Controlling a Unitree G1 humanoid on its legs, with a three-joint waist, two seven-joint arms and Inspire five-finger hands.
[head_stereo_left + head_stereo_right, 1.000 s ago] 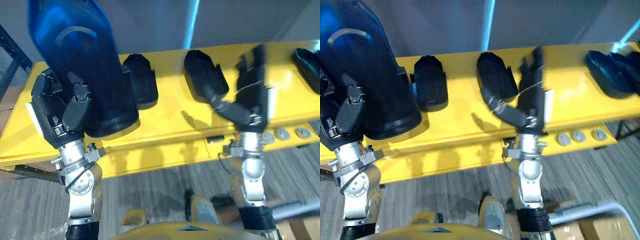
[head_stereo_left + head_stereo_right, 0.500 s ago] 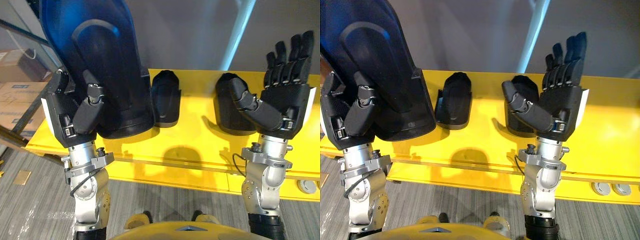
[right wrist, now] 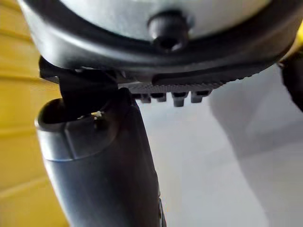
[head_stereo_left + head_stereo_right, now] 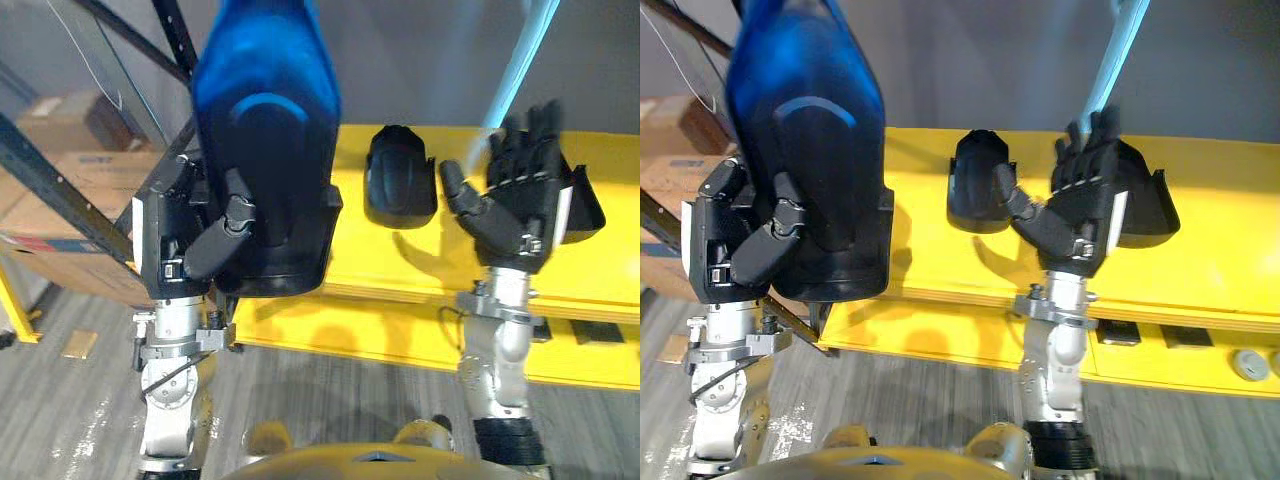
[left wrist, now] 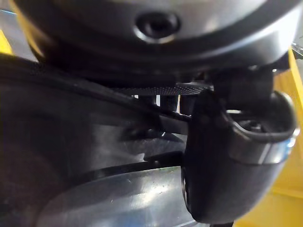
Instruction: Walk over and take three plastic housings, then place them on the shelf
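A long yellow table [image 4: 400, 265] runs across the middle of my head view, from centre to right edge. Grey plank floor [image 4: 330, 400] shows below it.

The held housing [image 4: 265, 150], a big dark plastic shell lit blue at its top, stands upright at left of centre, reaching from the top edge down to the table's front edge. It sits in front of the table rather than on it.

Dark metal beams of the shelf [image 4: 60, 200] slant across the upper left. Cardboard boxes [image 4: 95, 170] sit behind them.

My left hand [image 4: 170, 240], at lower left, is closed around the held housing's lower end, thumb pressed across its front. The left wrist view shows that thumb [image 5: 227, 165] curled against the glossy shell.

My right hand [image 4: 515, 200], right of centre, is raised palm toward me, fingers straight and spread wide, thumb out, holding nothing.

Two smaller dark housings lie on the table. The middle housing [image 4: 400, 185] sits between the held housing and my right hand. The right housing [image 4: 1145, 200] lies behind my right hand, partly hidden by it.
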